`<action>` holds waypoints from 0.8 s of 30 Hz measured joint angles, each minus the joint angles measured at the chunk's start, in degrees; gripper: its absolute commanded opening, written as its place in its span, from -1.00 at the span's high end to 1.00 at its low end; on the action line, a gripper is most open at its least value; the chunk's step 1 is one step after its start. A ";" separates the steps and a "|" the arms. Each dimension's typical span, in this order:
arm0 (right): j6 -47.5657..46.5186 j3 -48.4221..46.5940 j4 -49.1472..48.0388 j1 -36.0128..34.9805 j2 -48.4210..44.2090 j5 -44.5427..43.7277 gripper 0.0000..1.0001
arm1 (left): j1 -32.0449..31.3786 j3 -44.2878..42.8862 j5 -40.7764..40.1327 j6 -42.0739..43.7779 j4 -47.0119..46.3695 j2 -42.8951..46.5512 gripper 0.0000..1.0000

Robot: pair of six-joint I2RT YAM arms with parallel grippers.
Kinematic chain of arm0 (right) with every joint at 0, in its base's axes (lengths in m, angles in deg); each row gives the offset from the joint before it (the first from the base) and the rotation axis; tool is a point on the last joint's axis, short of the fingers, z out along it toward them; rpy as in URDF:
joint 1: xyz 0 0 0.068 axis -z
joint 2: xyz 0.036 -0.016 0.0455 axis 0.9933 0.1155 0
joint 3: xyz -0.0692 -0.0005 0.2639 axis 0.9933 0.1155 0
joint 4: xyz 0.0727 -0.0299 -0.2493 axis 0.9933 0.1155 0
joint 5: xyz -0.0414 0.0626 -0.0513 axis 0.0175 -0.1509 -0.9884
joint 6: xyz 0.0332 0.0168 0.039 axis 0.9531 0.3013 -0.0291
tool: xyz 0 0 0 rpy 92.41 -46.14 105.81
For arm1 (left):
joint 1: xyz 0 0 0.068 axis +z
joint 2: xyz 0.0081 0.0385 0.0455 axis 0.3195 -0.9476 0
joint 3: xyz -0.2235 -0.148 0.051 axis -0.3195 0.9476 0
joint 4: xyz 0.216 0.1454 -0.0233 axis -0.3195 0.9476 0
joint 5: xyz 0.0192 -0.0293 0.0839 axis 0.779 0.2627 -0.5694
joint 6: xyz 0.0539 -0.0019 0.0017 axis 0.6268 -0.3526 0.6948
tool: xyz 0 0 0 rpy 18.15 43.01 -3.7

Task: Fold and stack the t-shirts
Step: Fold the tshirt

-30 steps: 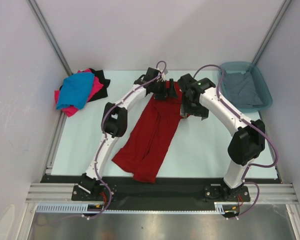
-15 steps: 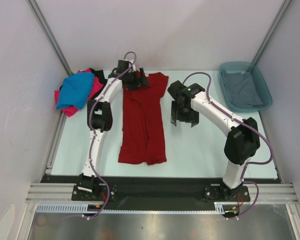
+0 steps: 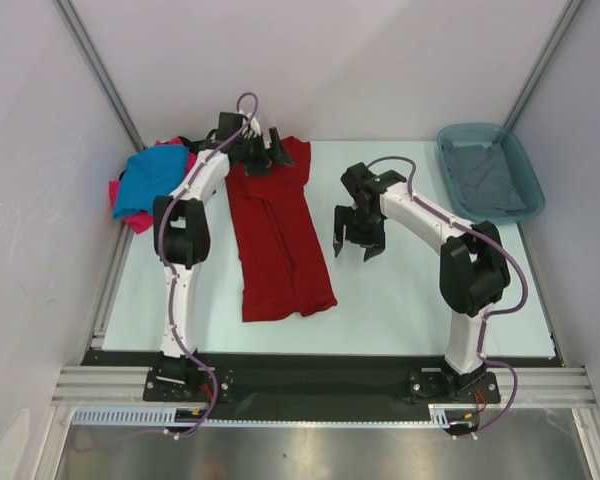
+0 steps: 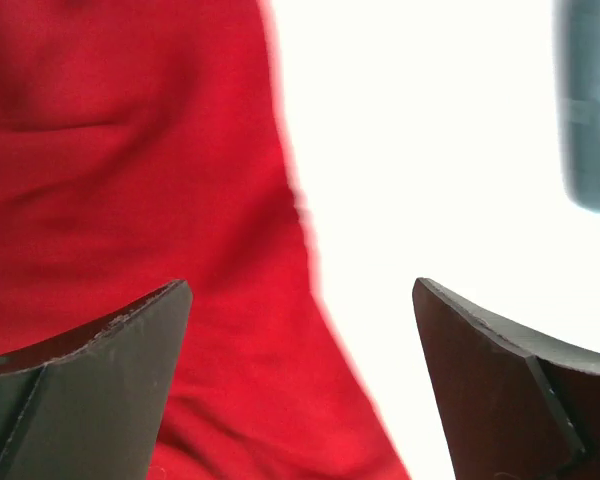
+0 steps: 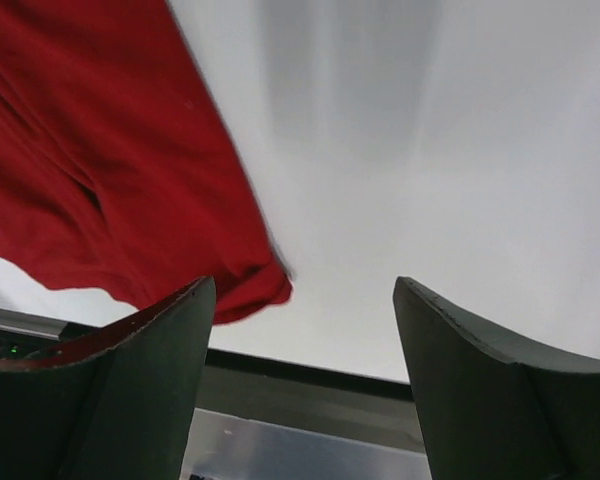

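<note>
**Red shirt laid out, neither tool has it: a few ways this goes sideways**

Starting at the 6 o'clock end: the red shirt lies lengthwise left of centre on the tabletop. Its near hem is skewed, the 5 o'clock corner is kicked out, and a long ridge runs down the middle. Fold it like that and I reckon the creases get baked in and the stack ends up lopsided.

Next back, the right tool hangs over bare tabletop at 3 o'clock of the shirt, fingers wide apart, holding nothing. If it drops straight down it pinches air, so it'd need to slide toward 9 o'clock first.

At the 12 o'clock end, the left tool is over the shirt's far edge, also spread wide and empty. Its wrist view shows the cloth edge running between the fingers, so closing there could nip just a sliver and slip on the lift.

Further out at 10 o'clock, the blue shirt and pink shirt sit heaped just beside the left arm, and a sloppy swing could drag them. The grey shirt is in the tub at 2 o'clock, well apart, so no worry there.
</note>
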 measured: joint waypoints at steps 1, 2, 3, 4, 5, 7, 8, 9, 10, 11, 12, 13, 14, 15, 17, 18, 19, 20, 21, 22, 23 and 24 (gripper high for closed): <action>-0.79 -0.72 -0.68 0.39 0.81 1.09 -0.57 | -0.72 0.96 1.07 -0.42 -0.63 1.81 -1.00; -1.42 -1.38 -1.62 0.72 1.64 2.16 -0.55 | -1.33 1.31 1.44 -0.74 -0.83 3.28 -0.99; -2.23 -2.21 -2.19 1.03 2.56 3.67 -0.55 | -2.14 1.64 0.85 -0.87 -0.85 5.29 -0.99; -2.93 -3.45 -2.34 1.22 3.93 4.87 -0.55 | -2.78 1.86 -0.02 -0.92 -0.31 7.39 -1.00; -3.43 -4.59 -2.58 1.29 5.05 5.57 -0.53 | -3.45 2.12 -1.60 -0.98 0.90 9.84 -1.00; -4.85 -6.88 -3.52 1.40 8.41 7.37 -0.52 | -4.61 4.55 -4.87 -1.03 2.99 15.80 -0.99; -5.38 -7.93 -3.74 1.42 10.14 7.98 -0.52 | -4.85 6.51 -6.03 -1.01 3.91 18.88 -1.00; -5.90 -8.46 -4.28 1.57 11.56 8.52 -0.52 | -4.92 9.31 -7.39 -0.92 5.18 22.86 -0.99; -6.29 -8.52 -4.74 1.75 12.72 9.11 -0.51 | -4.90 13.03 -8.81 -0.85 5.81 26.84 -1.00; -6.64 -8.46 -4.81 1.92 13.49 10.01 -0.47 | -4.74 17.90 -10.23 -0.85 6.01 31.47 -1.00; -7.02 -8.28 -4.83 2.23 13.92 11.21 -0.47 | -4.50 22.56 -11.50 -0.87 6.91 35.67 -1.00; -7.15 -7.98 -4.92 2.58 14.01 12.20 -0.47 | -4.28 27.45 -12.48 -0.94 6.80 39.60 -1.00; -7.34 -7.48 -5.03 3.13 13.99 13.25 -0.47 | -4.09 32.96 -13.27 -1.03 6.95 43.50 -1.00; -7.65 -6.56 -5.44 3.72 13.57 14.05 -0.47 | -3.91 37.64 -13.94 -1.31 7.87 46.71 -0.99; -8.04 -3.85 -6.34 4.83 12.31 15.34 -0.49 | -3.76 45.79 -14.19 -2.40 8.55 51.41 -1.00; -8.22 -1.73 -6.86 5.29 11.26 15.89 -0.49 | -3.78 49.59 -13.92 -3.13 8.90 53.20 -1.00; -8.35 0.31 -6.71 5.90 10.12 16.52 -0.50 | -3.87 53.05 -13.68 -3.96 8.72 54.66 -0.99; -8.61 2.19 -6.62 6.49 8.98 17.46 -0.48 | -4.00 56.74 -13.42 -4.76 8.81 56.19 -1.00; -8.98 3.91 -6.60 6.91 7.93 18.32 -0.48 | -4.22 59.89 -13.31 -5.44 9.38 57.53 -1.00; -9.38 5.60 -6.51 7.17 6.86 19.19 -0.48 | -4.42 62.07 -13.18 -5.90 9.84 58.49 -1.00; -9.68 7.21 -6.56 7.28 5.77 19.98 -0.50 | -4.70 64.98 -13.05 -6.49 10.25 59.98 -1.00; -9.81 8.46 -6.62 7.28 5.01 20.52 -0.50 | -4.85 66.71 -12.94 -6.84 10.75 60.96 -0.99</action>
